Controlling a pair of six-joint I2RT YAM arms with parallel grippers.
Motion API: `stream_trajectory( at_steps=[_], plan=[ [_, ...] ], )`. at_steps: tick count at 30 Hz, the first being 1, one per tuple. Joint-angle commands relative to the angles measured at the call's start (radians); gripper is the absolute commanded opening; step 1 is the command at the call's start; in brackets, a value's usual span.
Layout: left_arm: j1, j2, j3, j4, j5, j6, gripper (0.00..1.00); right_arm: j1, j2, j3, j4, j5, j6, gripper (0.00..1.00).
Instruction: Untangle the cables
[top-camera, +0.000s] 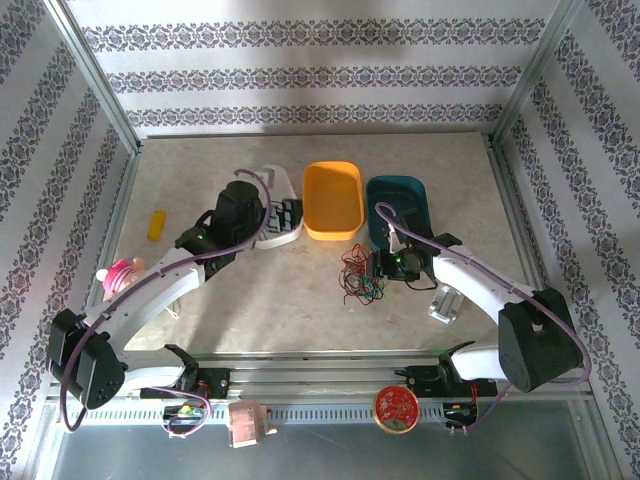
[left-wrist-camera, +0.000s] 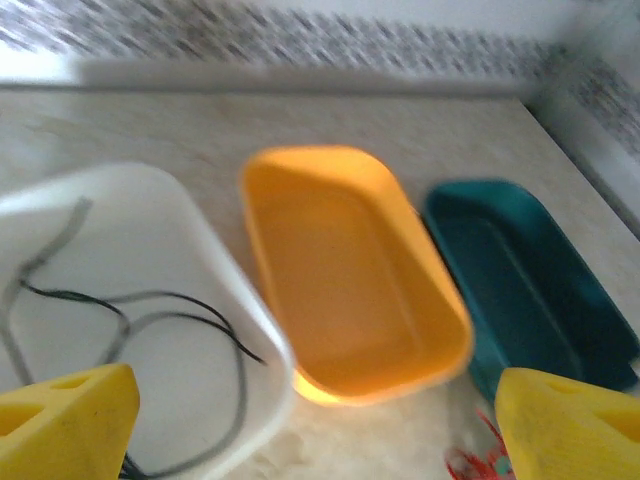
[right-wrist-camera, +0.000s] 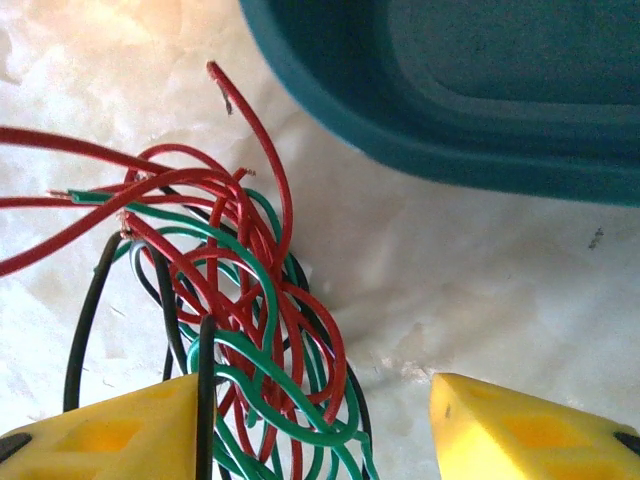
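- Clearly, the right gripper (right-wrist-camera: 315, 425) stands with jaws apart and grips nothing. The tangle of cables (right-wrist-camera: 250, 290) lies on the table (right-wrist-camera: 480, 290) at one side of the gap, and bare surface fills the rest.
- These red, green and black wires look light, springy and slick. A pull would probably drag the whole knot, so a free end like the upturned red tip (right-wrist-camera: 215, 70) seems the better hold.
- Just past the knot, the teal tray (right-wrist-camera: 480, 90) limits forward reach. Open table lies to the left.
- Farther off, the left gripper (left-wrist-camera: 315, 420) hangs wide open and empty over the white tray (left-wrist-camera: 200, 230), where a black cable (left-wrist-camera: 160, 296) lies. The orange tray (left-wrist-camera: 350, 270) sits between the two trays.
- Patterned walls (top-camera: 300, 70) close the far side.
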Motion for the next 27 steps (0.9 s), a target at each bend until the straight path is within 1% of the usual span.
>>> stream_trajectory(
  at_steps=[1,5,8,11,14,15,17,20,23,27],
  plan=[
    [-0.086,0.055,-0.044,-0.006,0.164,0.024,0.91,-0.013,-0.019,-0.019,0.023,-0.044,0.032,0.59],
    [-0.158,0.149,-0.029,0.012,0.248,0.032,0.9,-0.015,-0.012,-0.018,0.022,-0.053,0.039,0.58],
    [-0.18,0.22,-0.022,0.056,0.298,0.02,0.85,-0.017,-0.016,-0.021,0.022,-0.051,0.044,0.57],
    [-0.201,0.286,-0.002,0.083,0.339,0.023,0.84,-0.02,-0.026,-0.024,0.017,-0.05,0.047,0.56],
    [-0.216,0.328,0.022,0.075,0.327,0.035,0.84,-0.021,-0.046,-0.028,0.01,-0.044,0.045,0.45],
    [-0.219,0.336,0.029,0.073,0.327,0.039,0.83,-0.021,-0.055,-0.03,0.004,-0.042,0.044,0.39],
    [-0.223,0.351,0.039,0.073,0.33,0.044,0.82,-0.021,-0.07,-0.034,-0.001,-0.045,0.041,0.25],
    [-0.224,0.381,0.05,0.09,0.336,0.043,0.81,-0.021,-0.088,-0.039,-0.007,-0.059,0.033,0.0],
    [-0.224,0.421,0.071,0.112,0.341,0.036,0.81,-0.02,-0.098,-0.041,-0.013,-0.079,0.027,0.0],
    [-0.224,0.481,0.088,0.182,0.35,0.018,0.82,-0.019,-0.118,-0.037,-0.017,-0.11,0.028,0.0]
  ],
)
